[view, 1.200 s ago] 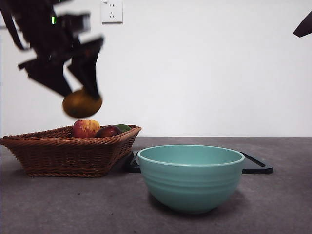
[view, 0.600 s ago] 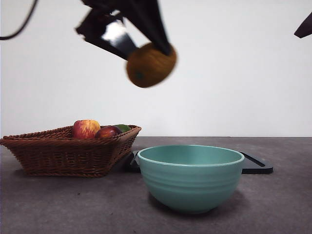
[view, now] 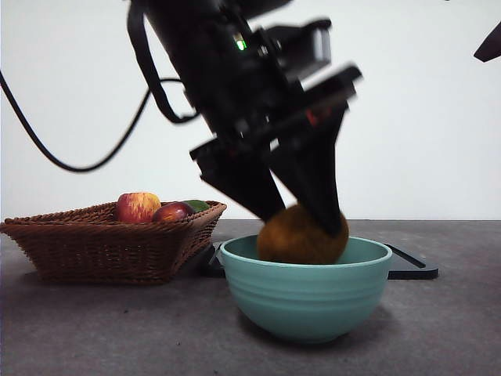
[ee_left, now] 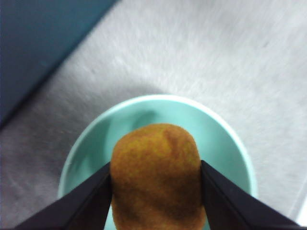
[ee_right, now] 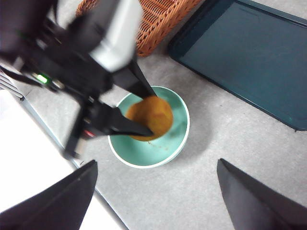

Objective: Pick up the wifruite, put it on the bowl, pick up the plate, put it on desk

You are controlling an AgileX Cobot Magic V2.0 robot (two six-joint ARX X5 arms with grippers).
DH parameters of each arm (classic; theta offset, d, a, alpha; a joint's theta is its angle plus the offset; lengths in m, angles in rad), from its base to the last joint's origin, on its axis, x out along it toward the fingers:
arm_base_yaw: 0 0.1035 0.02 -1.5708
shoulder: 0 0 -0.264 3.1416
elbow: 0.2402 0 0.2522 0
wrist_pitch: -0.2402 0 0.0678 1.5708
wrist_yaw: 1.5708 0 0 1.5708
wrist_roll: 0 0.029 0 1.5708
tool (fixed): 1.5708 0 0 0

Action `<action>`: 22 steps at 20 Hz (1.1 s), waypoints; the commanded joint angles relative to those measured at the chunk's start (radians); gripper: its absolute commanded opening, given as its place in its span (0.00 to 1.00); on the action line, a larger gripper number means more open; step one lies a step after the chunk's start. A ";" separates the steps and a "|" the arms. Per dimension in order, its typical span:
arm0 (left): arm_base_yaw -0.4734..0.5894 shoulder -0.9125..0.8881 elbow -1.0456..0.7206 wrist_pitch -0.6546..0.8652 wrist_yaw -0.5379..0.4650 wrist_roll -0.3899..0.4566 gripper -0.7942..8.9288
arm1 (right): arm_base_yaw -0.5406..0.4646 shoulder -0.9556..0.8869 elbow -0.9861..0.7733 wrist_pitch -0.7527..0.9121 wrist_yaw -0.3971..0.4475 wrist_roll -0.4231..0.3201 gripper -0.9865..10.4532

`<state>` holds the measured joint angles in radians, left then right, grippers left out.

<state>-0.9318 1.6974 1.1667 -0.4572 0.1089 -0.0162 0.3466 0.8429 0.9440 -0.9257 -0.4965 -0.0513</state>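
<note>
Even bright light, slight motion blur

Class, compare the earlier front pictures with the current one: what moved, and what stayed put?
The left gripper, clamped on the brown-golden oval fruit, carried it from above the woven wicker basket across and down into the teal-green ceramic bowl. Bowl, basket and the right gripper, which waits open, stayed put.

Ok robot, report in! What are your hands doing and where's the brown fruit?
Left hand shut on wifruite, low over the bowl. Right hand open, waiting high above. Wifruite not released yet. Nothing in the way.
</note>
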 commanded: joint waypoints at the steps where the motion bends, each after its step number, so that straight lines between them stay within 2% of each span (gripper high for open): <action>1: -0.015 0.044 0.019 0.019 -0.008 0.005 0.32 | 0.005 0.005 0.020 0.009 0.001 0.006 0.43; 9: -0.023 0.102 0.019 0.024 -0.011 0.004 0.34 | 0.005 0.005 0.020 0.010 0.001 0.006 0.43; 13: -0.038 0.101 0.019 0.033 -0.011 0.001 0.47 | 0.005 0.005 0.020 0.009 0.001 0.006 0.43; 18: -0.039 0.080 0.020 0.031 -0.011 -0.003 0.47 | 0.005 0.005 0.020 0.009 0.001 0.006 0.43; 22: -0.037 -0.007 0.020 0.029 -0.012 -0.004 0.47 | 0.005 0.005 0.020 0.009 0.001 0.006 0.43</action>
<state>-0.9596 1.6886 1.1671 -0.4370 0.1001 -0.0170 0.3466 0.8429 0.9440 -0.9249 -0.4965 -0.0486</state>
